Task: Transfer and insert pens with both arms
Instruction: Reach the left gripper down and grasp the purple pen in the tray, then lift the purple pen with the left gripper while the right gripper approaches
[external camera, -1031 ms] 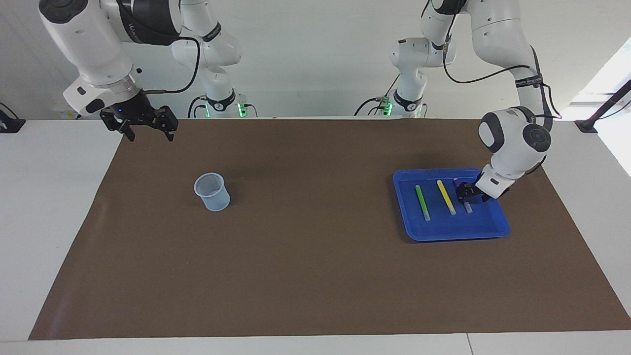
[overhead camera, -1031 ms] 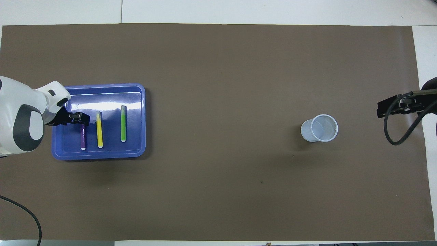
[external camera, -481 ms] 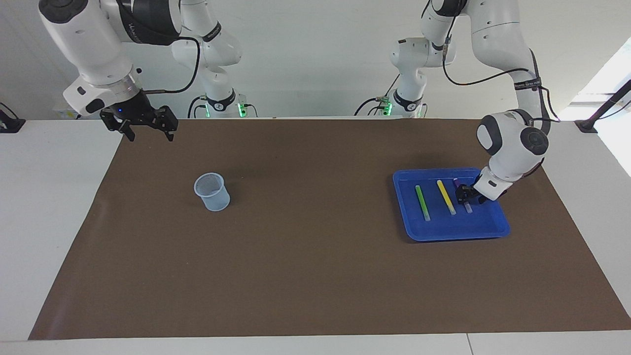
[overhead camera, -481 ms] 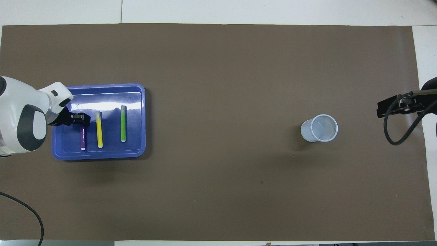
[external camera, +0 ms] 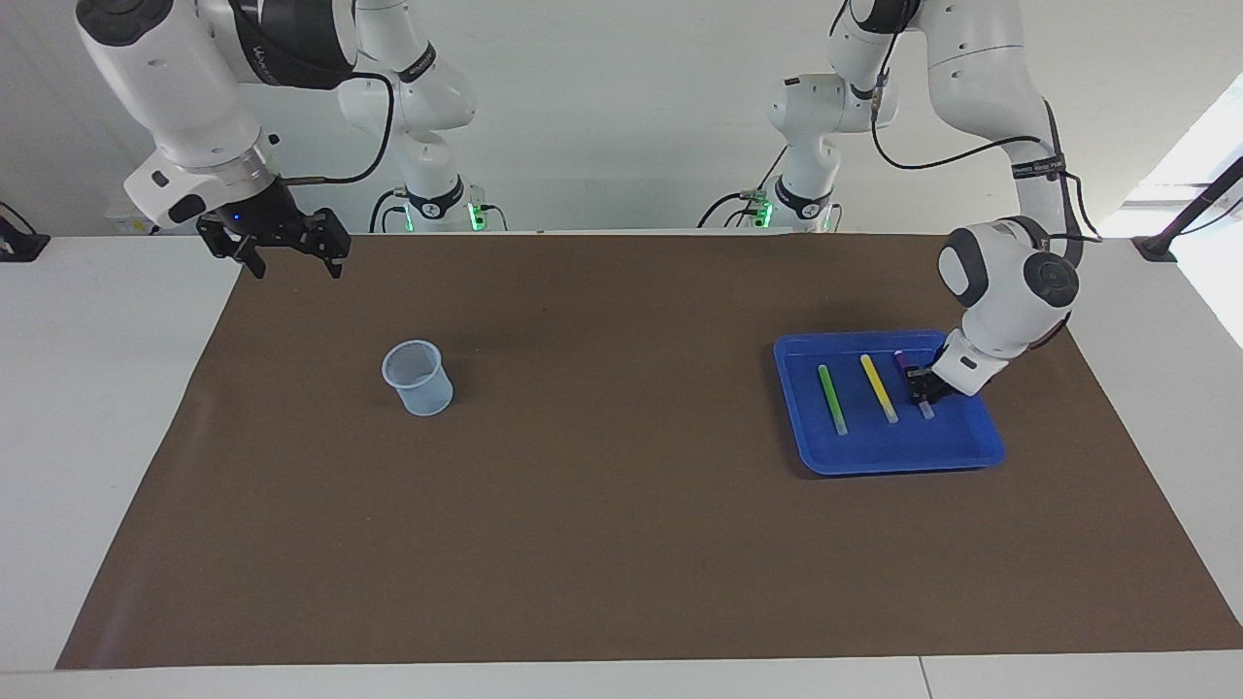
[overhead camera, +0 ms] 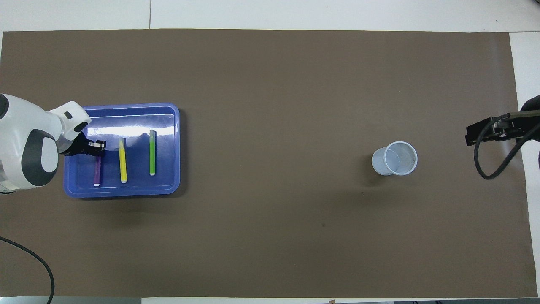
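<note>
Three pens lie side by side in a blue tray (external camera: 893, 454) (overhead camera: 126, 110) at the left arm's end of the table: green (external camera: 830, 399) (overhead camera: 152, 153), yellow (external camera: 879, 388) (overhead camera: 122, 160) and purple (external camera: 925, 409) (overhead camera: 97, 171). My left gripper (external camera: 919, 384) (overhead camera: 96, 146) is down in the tray and shut on the purple pen near its pale end; the pen's pale end sticks out below the fingers. My right gripper (external camera: 291, 254) (overhead camera: 485, 131) is open and empty, and waits in the air over the mat's edge at the right arm's end.
A clear plastic cup (external camera: 418, 377) (overhead camera: 394, 158) stands upright on the brown mat (external camera: 621, 505) toward the right arm's end. Two smaller white arms with green lights stand at the table's robot edge.
My left gripper's fingers have closed around the purple pen, and the pen has shifted slightly away from the yellow one. The right arm has not moved.
</note>
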Motion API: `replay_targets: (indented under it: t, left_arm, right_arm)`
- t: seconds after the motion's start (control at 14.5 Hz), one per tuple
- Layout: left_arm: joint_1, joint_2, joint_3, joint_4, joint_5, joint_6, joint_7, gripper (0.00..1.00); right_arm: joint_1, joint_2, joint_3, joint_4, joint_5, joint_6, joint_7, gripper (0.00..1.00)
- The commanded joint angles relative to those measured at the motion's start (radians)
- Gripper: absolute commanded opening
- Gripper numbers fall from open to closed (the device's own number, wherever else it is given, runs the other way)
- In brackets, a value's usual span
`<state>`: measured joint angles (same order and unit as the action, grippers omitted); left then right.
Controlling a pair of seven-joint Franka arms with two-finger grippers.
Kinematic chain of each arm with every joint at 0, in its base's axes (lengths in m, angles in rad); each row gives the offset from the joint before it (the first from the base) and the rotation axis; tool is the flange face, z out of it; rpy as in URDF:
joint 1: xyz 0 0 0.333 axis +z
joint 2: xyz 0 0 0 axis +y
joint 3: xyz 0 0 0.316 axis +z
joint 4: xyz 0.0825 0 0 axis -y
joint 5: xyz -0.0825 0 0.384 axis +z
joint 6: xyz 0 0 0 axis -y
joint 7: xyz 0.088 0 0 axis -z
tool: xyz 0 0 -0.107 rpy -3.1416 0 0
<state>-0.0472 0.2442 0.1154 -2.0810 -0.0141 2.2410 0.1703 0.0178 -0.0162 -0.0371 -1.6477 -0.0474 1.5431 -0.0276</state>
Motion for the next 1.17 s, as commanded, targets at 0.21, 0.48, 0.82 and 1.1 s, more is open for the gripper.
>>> replay_targets:
  t: [0.21,0.48,0.82,1.1]
  left_arm:
    - [0.004,0.001,-0.002,0.002,-0.018,-0.006,0.003,0.0]
    - [-0.01,0.02,0.0,0.219,-0.096,-0.299,-0.05,0.0]
    - [-0.094,0.015,-0.003,0.485,-0.231,-0.638,-0.514,0.0]
    - [-0.135,0.0,-0.005,0.549,-0.462,-0.716,-0.984,0.0]
  right_arm:
    - [-0.013,-0.013,0.003,-0.007,0.012,-0.009,-0.025,1.0]
    - [-0.013,-0.013,0.003,-0.006,0.012,-0.009,-0.025,1.0]
    - [-0.013,-0.013,0.003,-0.006,0.012,-0.009,-0.025,1.0]
    - [-0.012,-0.021,0.005,-0.014,0.012,-0.046,-0.029,1.0]
